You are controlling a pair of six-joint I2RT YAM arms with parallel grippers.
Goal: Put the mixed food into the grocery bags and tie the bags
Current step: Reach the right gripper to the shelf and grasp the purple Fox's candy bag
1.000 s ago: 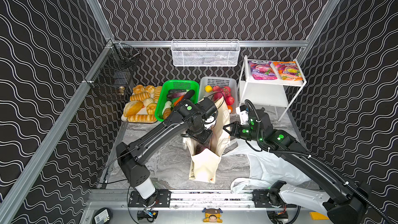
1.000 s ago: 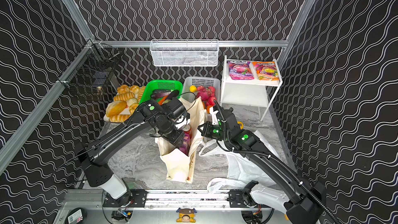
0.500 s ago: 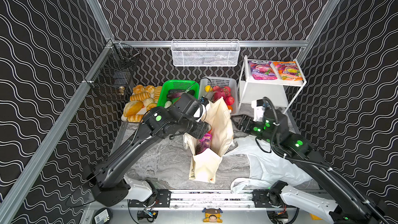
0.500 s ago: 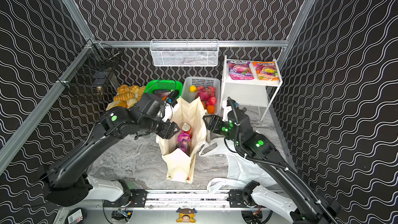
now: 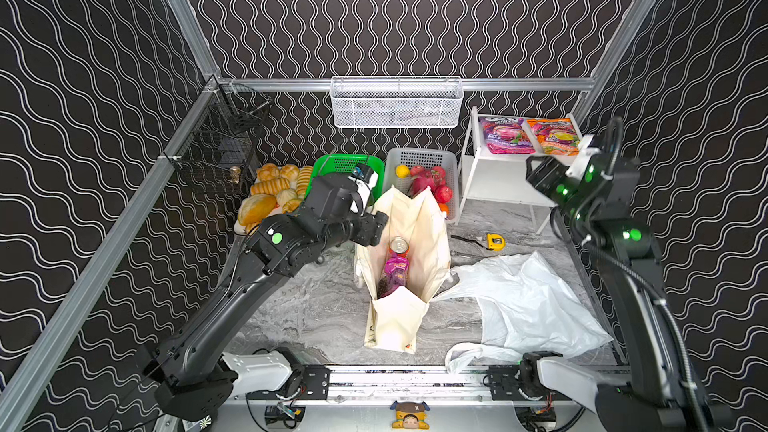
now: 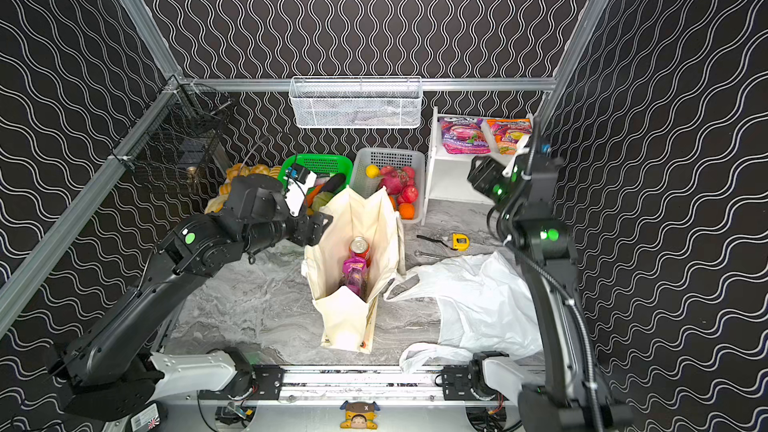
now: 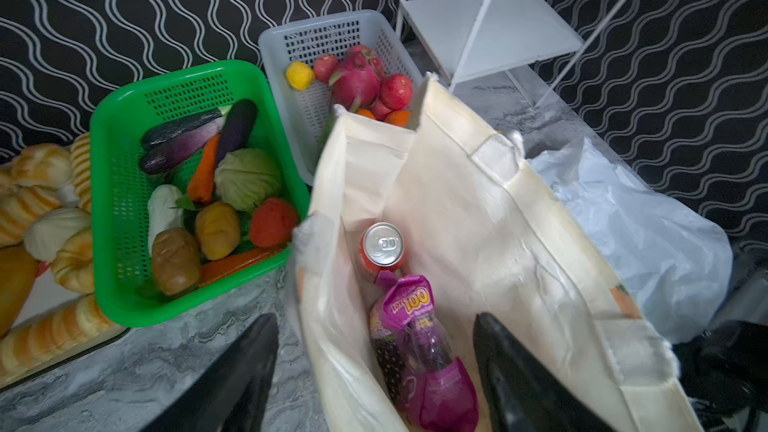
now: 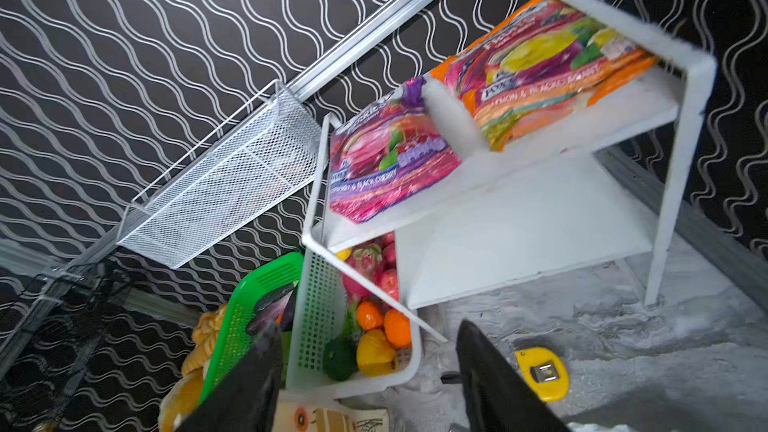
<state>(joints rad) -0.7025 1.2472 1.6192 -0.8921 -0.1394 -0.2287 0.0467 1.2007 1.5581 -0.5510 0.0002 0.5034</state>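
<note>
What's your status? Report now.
Left claw open at tote rim. Right claw open, empty, near shelf. Can, purple packet inside tote. Mouth unobstructed.

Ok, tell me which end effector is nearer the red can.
Left. The left end effector is at the rim of the cream tote, beside the red can; the right end effector is up by the white shelf, well away.

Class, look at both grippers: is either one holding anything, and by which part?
Nothing is held. The left gripper has its jaws wide apart at the mouth of the cream tote, clamping nothing. The right gripper is open and empty near the white shelf.
</note>
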